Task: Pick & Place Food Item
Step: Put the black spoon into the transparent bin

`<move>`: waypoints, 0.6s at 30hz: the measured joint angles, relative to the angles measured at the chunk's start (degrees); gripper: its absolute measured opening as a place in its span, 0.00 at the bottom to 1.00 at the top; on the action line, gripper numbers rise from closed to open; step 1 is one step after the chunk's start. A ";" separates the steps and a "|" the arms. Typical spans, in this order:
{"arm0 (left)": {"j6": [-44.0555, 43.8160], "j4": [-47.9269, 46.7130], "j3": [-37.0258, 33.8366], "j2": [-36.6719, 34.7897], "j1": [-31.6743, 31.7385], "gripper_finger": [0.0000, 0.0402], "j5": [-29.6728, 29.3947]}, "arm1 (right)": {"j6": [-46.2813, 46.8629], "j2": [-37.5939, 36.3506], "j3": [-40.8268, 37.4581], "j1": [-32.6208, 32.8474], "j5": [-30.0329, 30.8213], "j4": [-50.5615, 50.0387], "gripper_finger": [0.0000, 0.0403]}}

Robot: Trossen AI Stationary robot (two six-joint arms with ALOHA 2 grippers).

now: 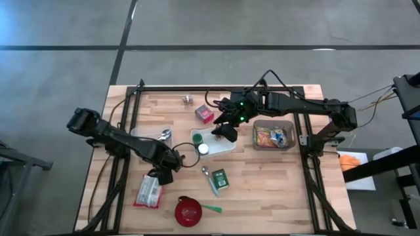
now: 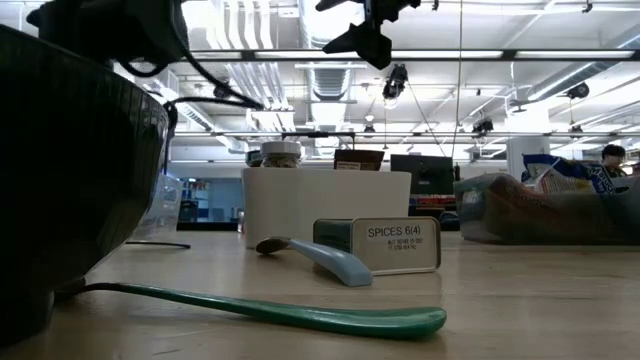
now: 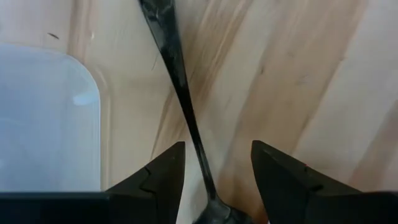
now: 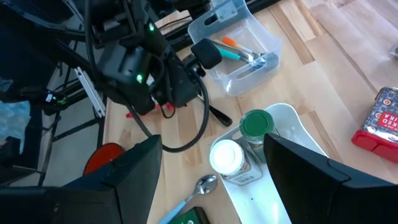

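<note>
My left gripper (image 1: 164,173) (image 3: 217,163) points down, open, just above the wood near the table's front left. Its fingertips stand on either side of a thin black utensil handle (image 3: 180,93) that lies flat on the table; I see no touch. A silver and red food packet (image 1: 147,192) lies flat just nearer the front edge. My right gripper (image 1: 226,131) (image 4: 211,180) hangs open and empty above the white tray (image 1: 223,145), which holds a green-lidded jar (image 4: 256,124) and a white-lidded jar (image 4: 225,155).
A clear bin (image 1: 157,135) with utensils sits beside the left gripper. A bin of snack packets (image 1: 273,136) stands at the right. A pink box (image 1: 205,114), green spice box (image 1: 220,178), blue spoon (image 1: 210,181), red bowl (image 1: 188,211) and green spoon (image 1: 211,208) are scattered about.
</note>
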 joint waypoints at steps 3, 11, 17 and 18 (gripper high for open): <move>0.07 -0.12 0.01 1.87 0.23 0.45 -0.24 | -0.01 0.00 -0.01 0.00 0.00 -0.74 0.69; 1.14 -0.62 0.17 4.05 0.21 0.27 -0.74 | 0.01 0.00 -0.01 0.00 0.01 -0.92 0.69; 1.58 -0.69 0.12 4.08 0.22 0.15 -1.07 | 0.03 0.00 -0.01 0.00 0.00 -1.05 0.69; 1.63 -0.69 0.11 4.08 0.23 0.13 -1.06 | 0.07 0.00 -0.01 0.00 0.00 -1.03 0.69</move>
